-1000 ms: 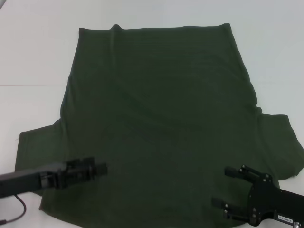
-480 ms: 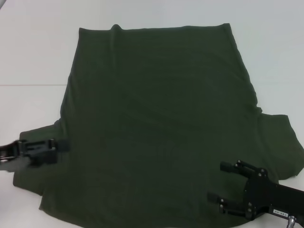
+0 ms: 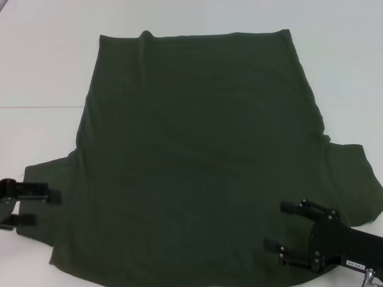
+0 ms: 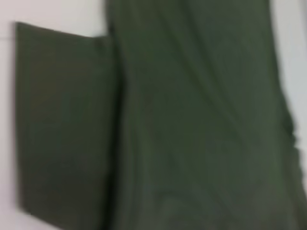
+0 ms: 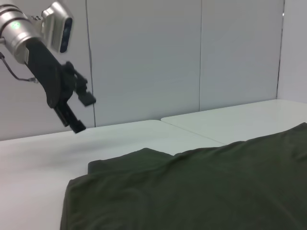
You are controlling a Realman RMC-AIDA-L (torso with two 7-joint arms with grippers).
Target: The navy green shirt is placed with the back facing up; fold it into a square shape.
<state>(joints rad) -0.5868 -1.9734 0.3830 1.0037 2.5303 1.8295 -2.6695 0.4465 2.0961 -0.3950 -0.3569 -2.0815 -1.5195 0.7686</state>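
The navy green shirt (image 3: 197,143) lies spread flat on the white table (image 3: 42,72), plain side up, sleeves out to both sides. My left gripper (image 3: 46,208) is open at the outer edge of the left sleeve (image 3: 48,176), holding nothing. In the right wrist view this same left gripper (image 5: 82,112) hangs above the table, clear of the shirt (image 5: 192,191). My right gripper (image 3: 276,225) is open over the shirt's near right part, beside the right sleeve (image 3: 353,179). The left wrist view looks down on the sleeve (image 4: 62,124) and the body of the shirt (image 4: 201,120).
White table surface surrounds the shirt, with a seam line (image 3: 36,107) on the left. Grey wall panels (image 5: 144,57) stand behind the table in the right wrist view.
My left gripper has swung left, from over the shirt's near left part out to the left sleeve's edge. The right gripper has barely shifted. The shirt has not moved.
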